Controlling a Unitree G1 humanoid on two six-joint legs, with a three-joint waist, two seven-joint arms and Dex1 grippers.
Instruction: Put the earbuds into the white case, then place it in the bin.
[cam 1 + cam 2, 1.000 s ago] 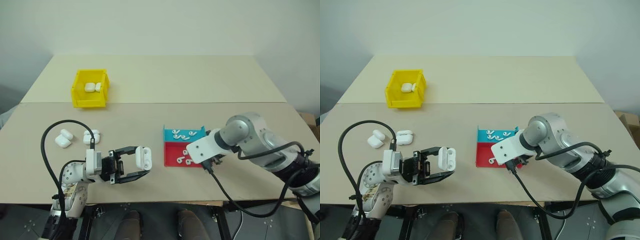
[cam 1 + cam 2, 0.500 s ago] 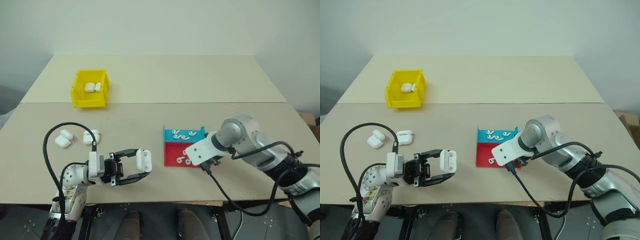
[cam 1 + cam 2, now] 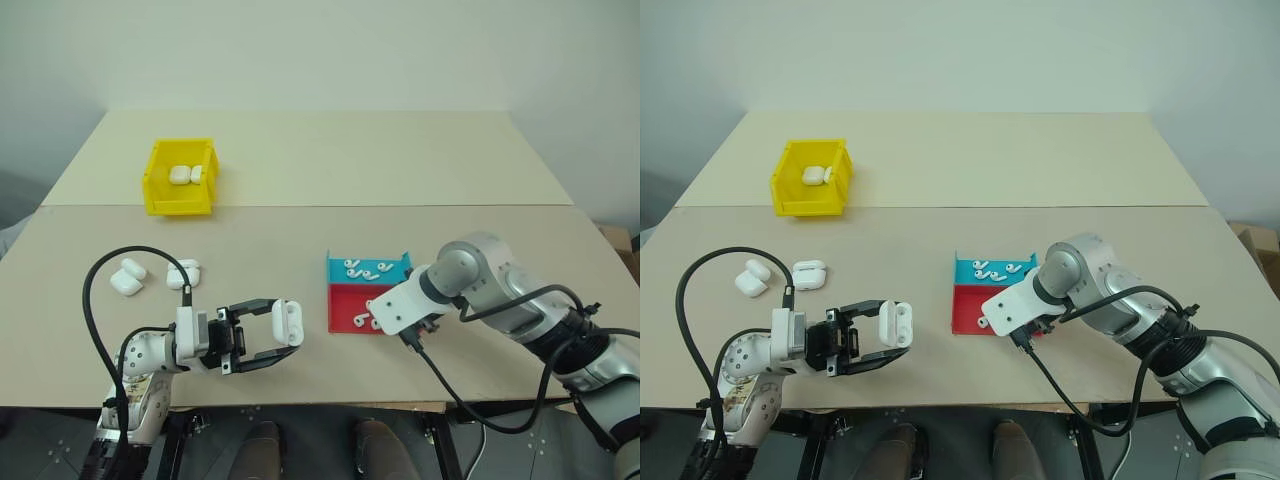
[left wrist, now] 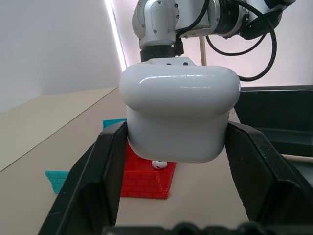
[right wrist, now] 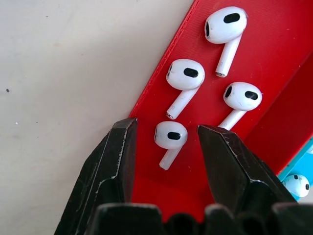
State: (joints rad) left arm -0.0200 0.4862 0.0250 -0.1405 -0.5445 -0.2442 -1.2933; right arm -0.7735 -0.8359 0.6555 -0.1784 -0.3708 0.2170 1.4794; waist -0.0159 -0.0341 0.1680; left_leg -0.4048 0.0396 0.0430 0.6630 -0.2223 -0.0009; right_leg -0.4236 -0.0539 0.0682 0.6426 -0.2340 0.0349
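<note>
Right wrist view showed your right hand spread open over the red half of the flat teal-and-red plastic tray, one of the tiny glossy white earbuds lying between its fingers, three more just beyond. Your left hand was clamped on the small glossy white case, lid flipped open, held above the beige worktop. You had two closed cases lying in the bright yellow plastic bin at the far left.
</note>
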